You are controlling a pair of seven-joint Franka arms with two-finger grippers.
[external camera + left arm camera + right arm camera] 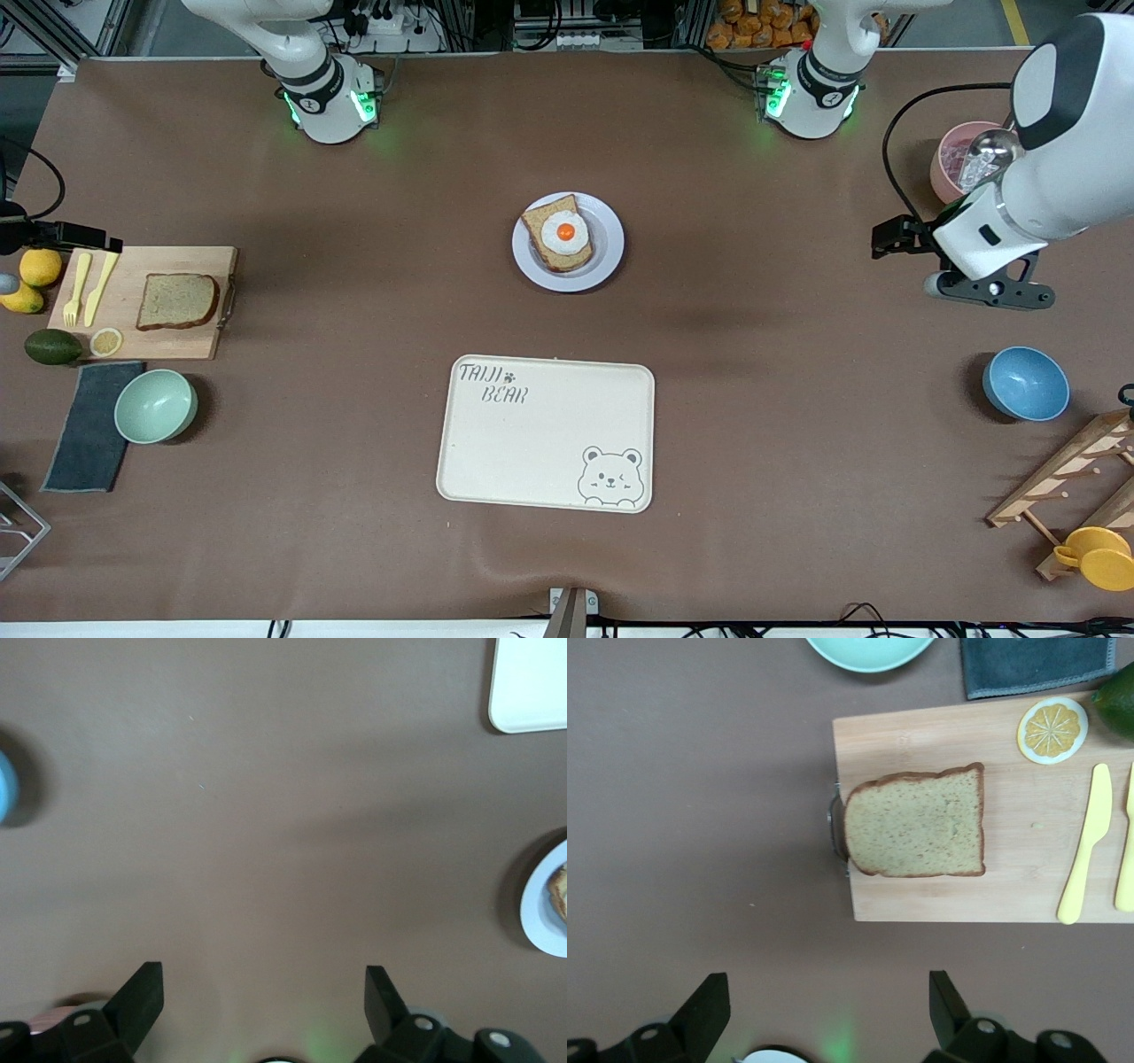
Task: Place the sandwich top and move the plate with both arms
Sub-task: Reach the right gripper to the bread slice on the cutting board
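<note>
Here, your sandwich top, brown with a darker crust, lies on the cutting board at its edge toward the plate; bare table lies just beyond that edge. Right gripper and left gripper: both spread wide, empty.

Brown sandwich top with darker crust; pale lavender plate; cream tray printed with a bear; brown tabletop.
</note>
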